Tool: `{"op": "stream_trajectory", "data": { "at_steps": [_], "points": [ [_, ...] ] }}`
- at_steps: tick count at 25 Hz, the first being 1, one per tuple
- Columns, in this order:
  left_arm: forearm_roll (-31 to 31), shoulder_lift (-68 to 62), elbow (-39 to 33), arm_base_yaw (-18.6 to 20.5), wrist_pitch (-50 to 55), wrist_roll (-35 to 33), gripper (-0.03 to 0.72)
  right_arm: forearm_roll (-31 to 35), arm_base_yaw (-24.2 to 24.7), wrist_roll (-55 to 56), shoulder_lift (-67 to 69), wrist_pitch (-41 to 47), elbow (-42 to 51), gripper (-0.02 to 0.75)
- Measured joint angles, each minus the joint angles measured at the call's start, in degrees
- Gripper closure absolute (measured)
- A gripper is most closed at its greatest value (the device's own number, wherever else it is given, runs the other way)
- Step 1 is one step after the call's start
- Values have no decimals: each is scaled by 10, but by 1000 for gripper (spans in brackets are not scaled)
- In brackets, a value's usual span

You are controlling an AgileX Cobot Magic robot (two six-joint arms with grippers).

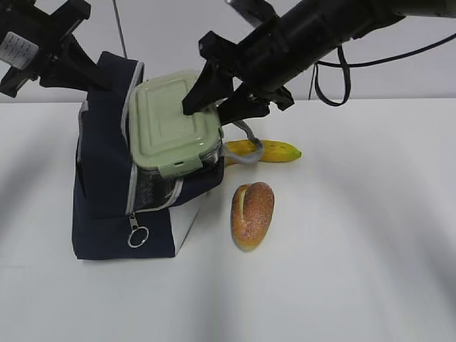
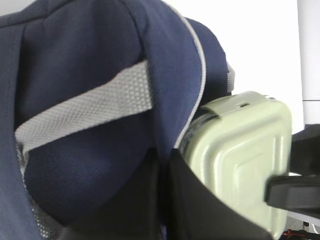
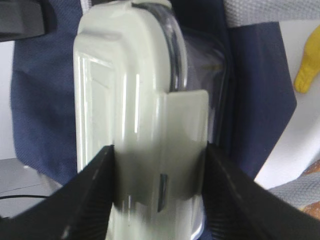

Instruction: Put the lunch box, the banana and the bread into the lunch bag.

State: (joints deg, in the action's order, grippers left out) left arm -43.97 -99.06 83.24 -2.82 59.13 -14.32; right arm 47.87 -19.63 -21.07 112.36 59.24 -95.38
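Smooth sage-green lunch box (image 1: 173, 121) with rounded corners and clear base, tilted, halfway into the mouth of the navy woven-fabric lunch bag (image 1: 107, 185), pinched across lid and base by the right gripper (image 1: 214, 96). Left gripper (image 1: 85, 71) pressed shut at the bag's top rear edge by the grey webbing strap (image 2: 85, 110). Speckled oval bread (image 1: 252, 214) just beside the bag's white corner, curved yellow banana (image 1: 274, 150) behind it; bare white table (image 1: 370, 235) open to the right
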Motion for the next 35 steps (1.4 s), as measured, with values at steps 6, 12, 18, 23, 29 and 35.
{"op": "stream_trajectory", "data": {
  "at_steps": [6,12,18,23,29,35],
  "points": [
    [0,0,0,0,2,0,687,-71,-26,52,9,-23,-38,365],
    [0,0,0,0,6,0,687,-94,-38,84,52,-23,-84,365],
    [-1,0,0,0,8,0,687,-123,-71,120,90,-20,-118,364],
    [-1,0,0,0,8,0,687,-139,-86,146,108,-16,-149,364],
    [-1,0,0,0,9,0,687,-141,-89,158,117,-16,-153,364],
    [0,-1,0,0,9,0,687,-162,-115,174,139,-29,-164,364]
  ]
}}
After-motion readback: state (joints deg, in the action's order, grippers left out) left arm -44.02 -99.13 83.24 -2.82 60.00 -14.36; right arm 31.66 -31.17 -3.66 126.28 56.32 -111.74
